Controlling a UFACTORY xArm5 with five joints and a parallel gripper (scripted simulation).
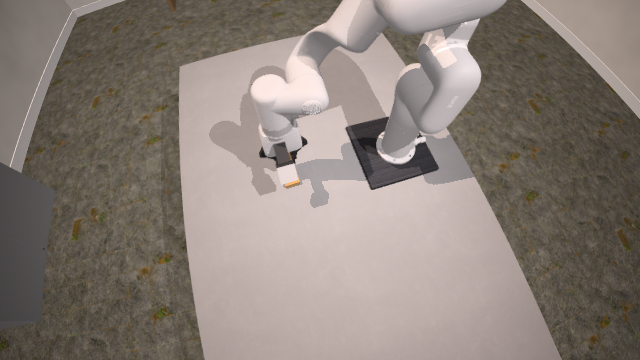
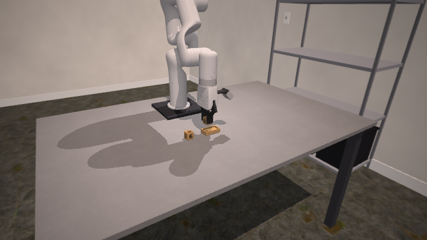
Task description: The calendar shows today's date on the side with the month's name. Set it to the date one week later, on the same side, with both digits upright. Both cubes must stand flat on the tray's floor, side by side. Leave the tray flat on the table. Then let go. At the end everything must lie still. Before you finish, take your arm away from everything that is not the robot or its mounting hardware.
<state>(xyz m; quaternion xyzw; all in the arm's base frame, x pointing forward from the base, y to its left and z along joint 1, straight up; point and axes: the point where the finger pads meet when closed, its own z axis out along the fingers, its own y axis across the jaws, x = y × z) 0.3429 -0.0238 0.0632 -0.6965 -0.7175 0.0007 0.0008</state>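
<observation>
My gripper (image 2: 207,119) hangs straight down just above and behind the wooden tray (image 2: 210,130) and is shut on a wooden cube (image 2: 205,120), held clear of the tray. The digit on that cube is too small to read. The tray lies flat on the table and looks empty. A second wooden cube (image 2: 189,135), showing a 6 on its near face, stands on the table just left of the tray. In the overhead view the gripper (image 1: 283,156) sits over the tray (image 1: 291,183); the held cube and the second cube are hidden there by the arm.
The robot's black base plate (image 2: 176,110) lies close behind the tray. A metal shelf rack (image 2: 337,57) stands beyond the table's right end. A dark box (image 1: 22,245) stands on the floor off the table's left side in the overhead view.
</observation>
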